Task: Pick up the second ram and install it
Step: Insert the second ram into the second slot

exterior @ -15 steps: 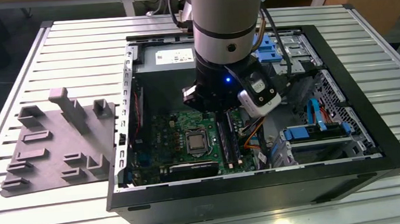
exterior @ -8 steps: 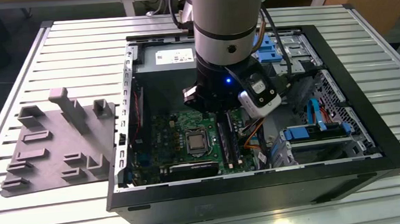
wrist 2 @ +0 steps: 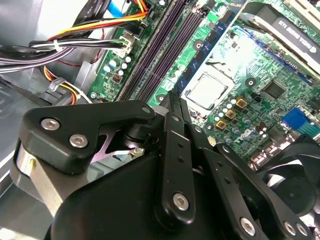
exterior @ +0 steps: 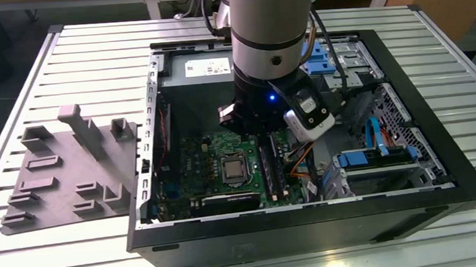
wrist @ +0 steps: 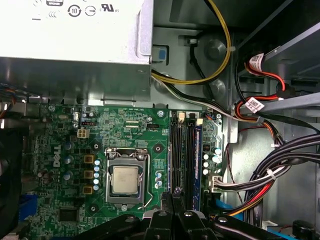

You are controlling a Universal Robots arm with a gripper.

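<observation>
My gripper [wrist: 172,199] is low inside the open computer case [exterior: 310,225], with its two thin black fingers pressed together and shut, a thin ram stick held between them. In both wrist views the tips [wrist 2: 172,100] sit over one end of the long dark memory slots [wrist: 182,155] [wrist 2: 152,55], beside the silver processor [wrist: 125,180] on the green motherboard [exterior: 198,164]. The second ram is in my grip; among the slot strips I cannot tell a stick from a slot. In the exterior view the arm's wrist [exterior: 269,88] covers the gripper.
A grey holder [exterior: 66,169] with upright posts lies on the slatted table at the exterior view's left. The power supply [wrist: 75,45], bundled cables [wrist: 270,175] and blue drive bays [exterior: 363,158] crowd the case around the slots. A black fan [wrist 2: 295,190] is near the gripper.
</observation>
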